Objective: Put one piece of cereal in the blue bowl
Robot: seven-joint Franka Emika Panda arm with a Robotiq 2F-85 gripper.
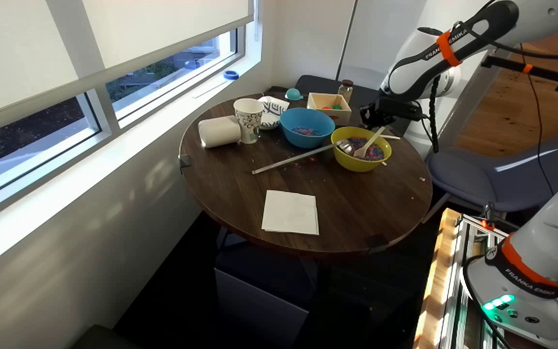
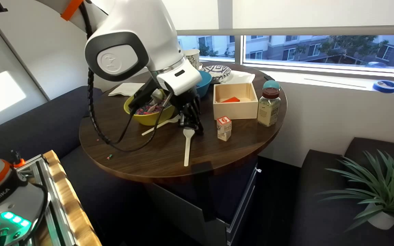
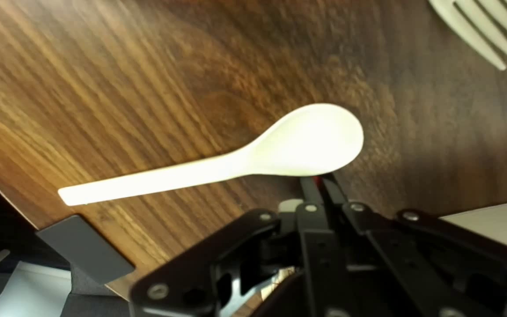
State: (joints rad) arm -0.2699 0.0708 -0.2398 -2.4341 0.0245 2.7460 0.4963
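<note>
the arm [image 1: 405, 80] had rounded white housings [image 2: 159, 30]. a black side panel [image 1: 431, 70] carried white "franka emika" lettering [image 1: 458, 36], crossed by an orange band [image 1: 447, 48]. a dark grey ring [image 2: 142, 51] framed a pale oval cap [image 2: 126, 54] with an emblem [image 2: 111, 63]. a black braided cable [image 2: 92, 102] hung alongside. the base [image 1: 545, 305] bore a second orange band [image 1: 526, 264], the same lettering and three green indicator lights [image 1: 497, 302]. the gripper [image 3: 320, 179] was black, with round silvery screws [image 3: 158, 291].

Franka arm [image 1: 453, 48] stretched well away from base [image 1: 540, 305], sloping down to wrist [image 2: 178, 77]. Base lights [image 1: 498, 302] glowing green in both exterior views. Wrist bent, tool [image 3: 321, 181] pointing down, hanging low. Fingers [image 3: 310, 196] close together, barely sliver between them. Black cable [image 2: 91, 95] looping loosely beside wrist, sagging below it.
</note>
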